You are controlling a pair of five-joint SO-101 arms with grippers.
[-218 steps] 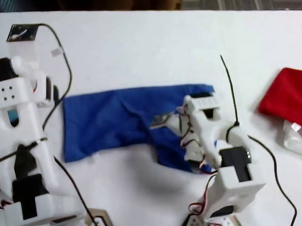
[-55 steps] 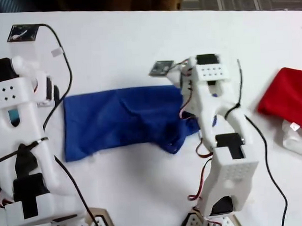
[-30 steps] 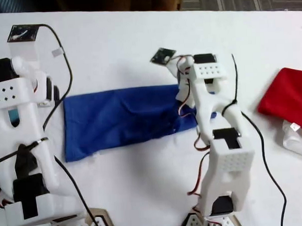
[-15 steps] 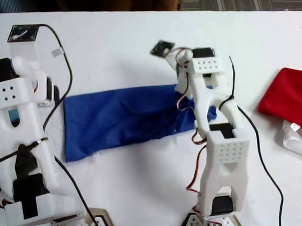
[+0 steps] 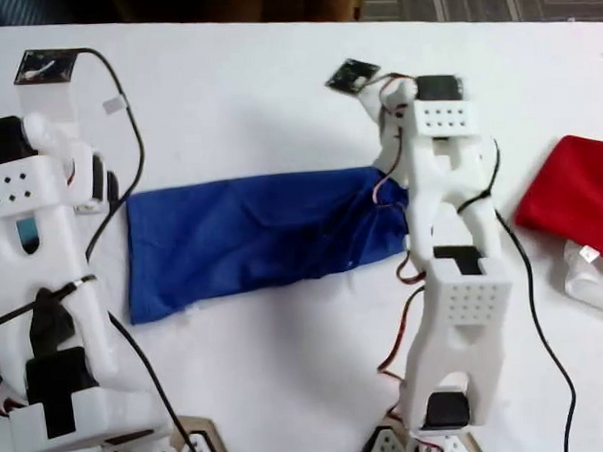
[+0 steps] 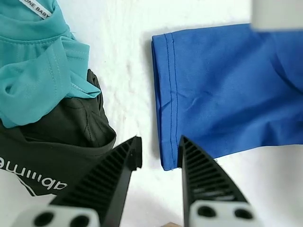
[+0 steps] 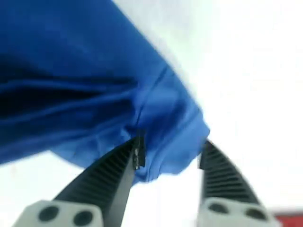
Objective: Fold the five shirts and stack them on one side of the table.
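A few seconds ago a flap of the blue shirt (image 5: 252,233) hung down toward the near edge of the desk (image 5: 275,87), under the right arm (image 5: 447,230). Now the flap is gone and the shirt is one long, flat strip. The right arm has swung away from the near edge. In the last half second it also slid to the right, but the shirt's right end stayed about where it was. The left arm (image 5: 38,258) has not moved at all.

The right arm now reaches out over the right end of the blue shirt (image 7: 94,71). The right hand (image 7: 170,149) has its fingers wide apart, one on each side of the shirt's end corner. The cloth bunches up between them, and one finger (image 7: 128,163) touches it.

The left arm stands at the left side of the desk. The left hand (image 6: 158,149) has its fingers apart too and holds nothing. It hangs over the desk just by the hemmed end of the blue shirt (image 6: 227,90).

Near that end sits a small pile, with a teal shirt (image 6: 33,71) lying partly on a black shirt (image 6: 61,137). A red shirt (image 5: 576,199) lies at the right edge of the desk, well apart from the blue one.
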